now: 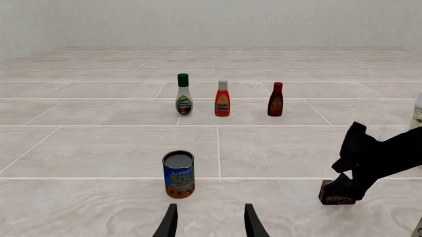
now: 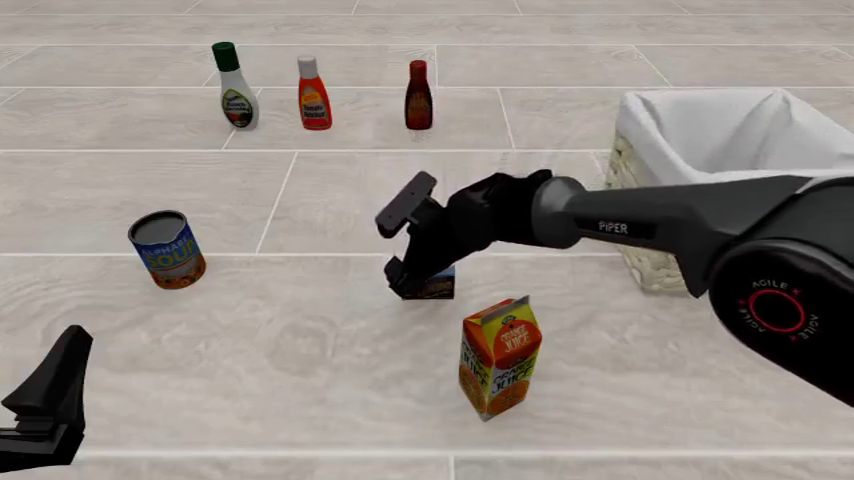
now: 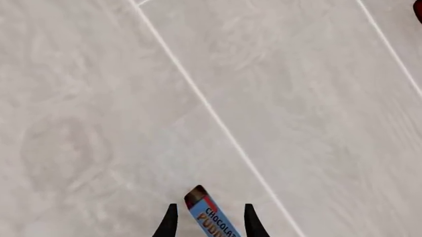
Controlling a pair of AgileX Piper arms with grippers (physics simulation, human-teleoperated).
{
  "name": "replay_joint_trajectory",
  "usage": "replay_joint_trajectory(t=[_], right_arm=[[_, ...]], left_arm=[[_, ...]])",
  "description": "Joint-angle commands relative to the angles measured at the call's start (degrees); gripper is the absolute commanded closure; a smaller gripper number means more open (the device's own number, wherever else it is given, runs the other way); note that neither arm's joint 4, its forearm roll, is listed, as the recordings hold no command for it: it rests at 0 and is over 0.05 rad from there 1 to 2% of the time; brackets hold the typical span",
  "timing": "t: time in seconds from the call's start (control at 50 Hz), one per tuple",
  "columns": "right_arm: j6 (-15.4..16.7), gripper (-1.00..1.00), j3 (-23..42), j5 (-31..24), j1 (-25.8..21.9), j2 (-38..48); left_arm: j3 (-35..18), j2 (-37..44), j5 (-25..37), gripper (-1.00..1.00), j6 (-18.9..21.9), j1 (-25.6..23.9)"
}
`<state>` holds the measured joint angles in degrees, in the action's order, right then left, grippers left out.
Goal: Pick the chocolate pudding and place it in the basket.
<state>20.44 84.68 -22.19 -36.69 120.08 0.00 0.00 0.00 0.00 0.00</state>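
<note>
Our right end effector (image 2: 415, 281) reaches down over the chocolate pudding (image 2: 433, 286), which stands on the floor (image 2: 320, 340) between the tin can (image 2: 167, 249) and the basket (image 2: 727, 160), just behind the juice carton (image 2: 501, 356). Its fingers (image 3: 169, 222) flank the box's narrow blue edge with a slim gap on each side; we cannot tell whether they touch. Our left end effector (image 1: 209, 222) hangs empty, fingers apart, low at the near left corner.

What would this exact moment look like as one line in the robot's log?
stage: grasping | right gripper: open, straddling chocolate pudding | left gripper: open, idle | basket: no pudding yet
</note>
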Motion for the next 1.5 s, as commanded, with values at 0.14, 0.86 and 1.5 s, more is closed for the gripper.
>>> replay_joint_trajectory(t=[0.14, 0.86, 1.5], right_arm=[[-0.8, -1.00, -0.9, 1.4, 0.1, 2.8], [1.0, 1.00, -3.3, 8.1, 1.9, 3.0], [6.4, 1.00, -2.7, 11.9, 6.0, -3.6]], left_arm=[[0.0, 0.0, 0.0, -1.00, 0.0, 0.0], [0.0, 0.0, 0.0, -1.00, 0.0, 0.0], [0.0, 0.0, 0.0, -1.00, 0.0, 0.0]])
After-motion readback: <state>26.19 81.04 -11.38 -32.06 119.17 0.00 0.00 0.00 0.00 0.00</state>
